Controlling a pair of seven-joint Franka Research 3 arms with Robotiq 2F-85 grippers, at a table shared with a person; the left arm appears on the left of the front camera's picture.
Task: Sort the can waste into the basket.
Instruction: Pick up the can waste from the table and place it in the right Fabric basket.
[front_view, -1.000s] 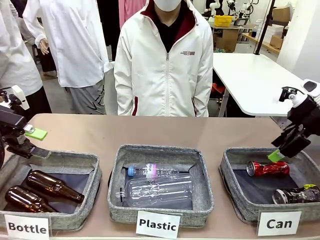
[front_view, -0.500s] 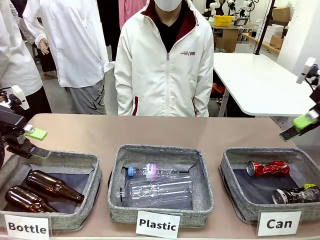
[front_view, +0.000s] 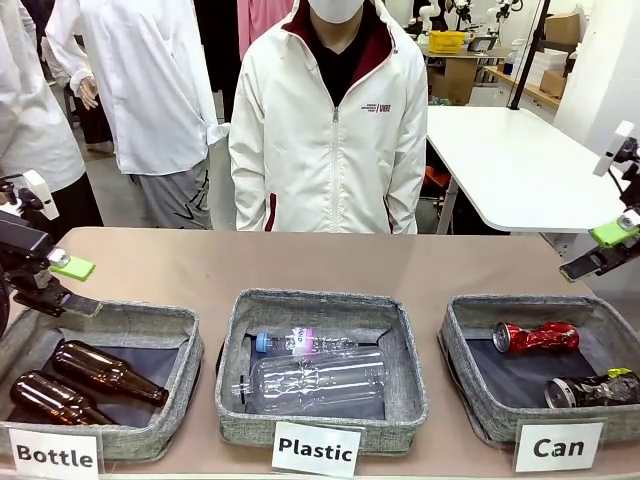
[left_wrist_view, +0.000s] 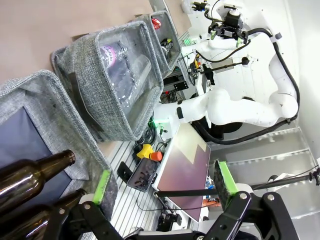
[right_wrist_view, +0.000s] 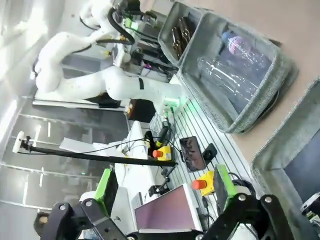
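So both crushed cans (front_view: 536, 337) are sitting in the "Can" basket (front_view: 462, 345); right gripper (front_view: 603, 248) and left gripper (front_view: 60, 284) are hanging spread, empty.

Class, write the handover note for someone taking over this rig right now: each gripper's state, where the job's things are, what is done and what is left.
Left gripper: jaws open, empty, above the far left wall of the Bottle basket.
Right gripper: jaws open, empty, raised above the far right corner of the Can basket.
Red can: lying in the Can basket, far side.
Black can: lying in the same basket, near right.
Done: both cans are in the right basket.
Left: nothing to sort that I can see; probably just park the arms.
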